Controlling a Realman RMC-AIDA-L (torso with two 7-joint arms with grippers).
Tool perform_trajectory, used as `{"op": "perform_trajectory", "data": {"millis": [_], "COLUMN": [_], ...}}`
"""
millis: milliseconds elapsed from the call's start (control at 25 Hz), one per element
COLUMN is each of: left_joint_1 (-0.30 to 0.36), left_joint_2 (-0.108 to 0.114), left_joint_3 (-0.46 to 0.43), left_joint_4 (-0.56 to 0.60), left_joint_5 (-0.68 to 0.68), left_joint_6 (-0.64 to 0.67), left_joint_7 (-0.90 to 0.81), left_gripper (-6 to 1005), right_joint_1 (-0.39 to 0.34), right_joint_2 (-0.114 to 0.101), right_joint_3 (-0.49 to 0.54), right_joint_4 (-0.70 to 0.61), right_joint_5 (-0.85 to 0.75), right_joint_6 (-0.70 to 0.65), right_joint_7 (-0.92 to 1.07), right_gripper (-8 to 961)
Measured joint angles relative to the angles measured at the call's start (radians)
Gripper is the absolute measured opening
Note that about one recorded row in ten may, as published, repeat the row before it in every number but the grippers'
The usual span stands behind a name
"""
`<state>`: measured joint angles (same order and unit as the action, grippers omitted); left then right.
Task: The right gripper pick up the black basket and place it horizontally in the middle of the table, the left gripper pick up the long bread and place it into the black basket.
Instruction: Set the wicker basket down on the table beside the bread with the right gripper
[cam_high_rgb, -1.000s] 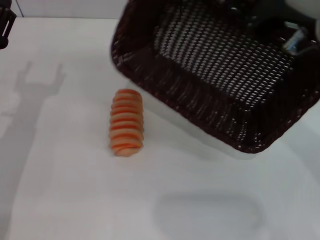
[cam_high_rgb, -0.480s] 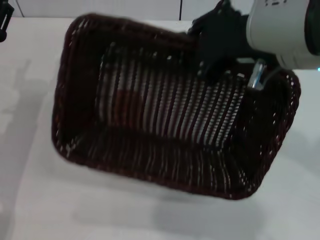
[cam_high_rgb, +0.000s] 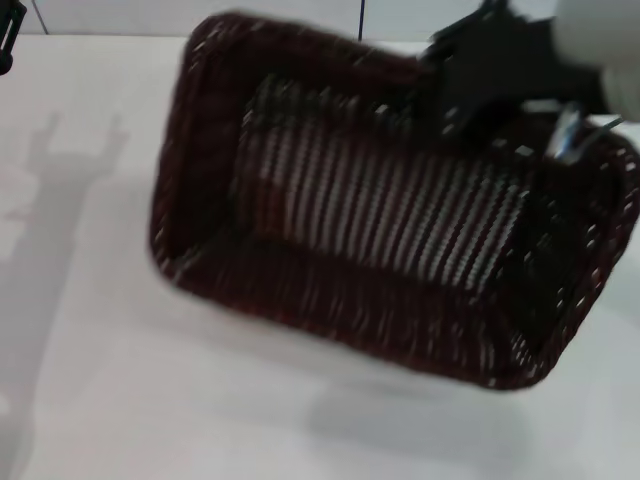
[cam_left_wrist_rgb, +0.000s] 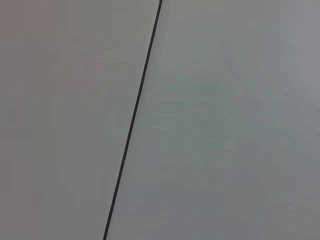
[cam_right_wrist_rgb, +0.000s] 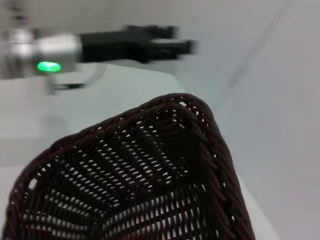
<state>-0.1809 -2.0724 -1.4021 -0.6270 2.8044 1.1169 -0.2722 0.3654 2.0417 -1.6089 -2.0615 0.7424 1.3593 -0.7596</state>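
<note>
black basket (cam_high_rgb: 330, 290) tilted above table (cam_high_rgb: 90, 380), gripped by right gripper (cam_high_rgb: 480, 85)

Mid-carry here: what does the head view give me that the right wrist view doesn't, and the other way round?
Only the head view shows the right gripper at the black basket's far rim and most of the table; the whole basket outline appears there, and the long bread is faintly visible through the weave. Only the right wrist view shows the left gripper and its arm's green light, beyond one basket corner. Both show the basket's open weave and white table.
</note>
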Motion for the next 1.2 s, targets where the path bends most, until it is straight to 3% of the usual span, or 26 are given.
{"op": "perform_trajectory", "data": {"millis": [40, 360, 840, 1200], "left_joint_1": [0.0, -0.002, -0.006, 0.001], "left_joint_2": [0.0, 0.0, 0.003, 0.003], "left_joint_3": [0.0, -0.002, -0.001, -0.004], "left_joint_4": [0.0, 0.001, -0.004, -0.008], "left_joint_5": [0.0, -0.003, -0.003, -0.003], "left_joint_6": [0.0, -0.004, -0.004, 0.0], "left_joint_7": [0.0, 0.001, 0.001, 0.001], "left_gripper": [846, 846, 846, 846], "right_joint_1": [-0.006, -0.021, 0.005, 0.015], "right_joint_2": [0.001, 0.027, 0.032, 0.03], "right_joint_3": [0.06, 0.164, 0.164, 0.161], "right_joint_4": [0.0, -0.001, -0.003, -0.004], "right_joint_5": [-0.003, -0.073, -0.168, -0.08], "right_joint_6": [0.013, 0.086, 0.215, 0.276], "right_joint_7": [-0.003, 0.014, 0.103, 0.068], "right_gripper": [159, 160, 159, 160]}}
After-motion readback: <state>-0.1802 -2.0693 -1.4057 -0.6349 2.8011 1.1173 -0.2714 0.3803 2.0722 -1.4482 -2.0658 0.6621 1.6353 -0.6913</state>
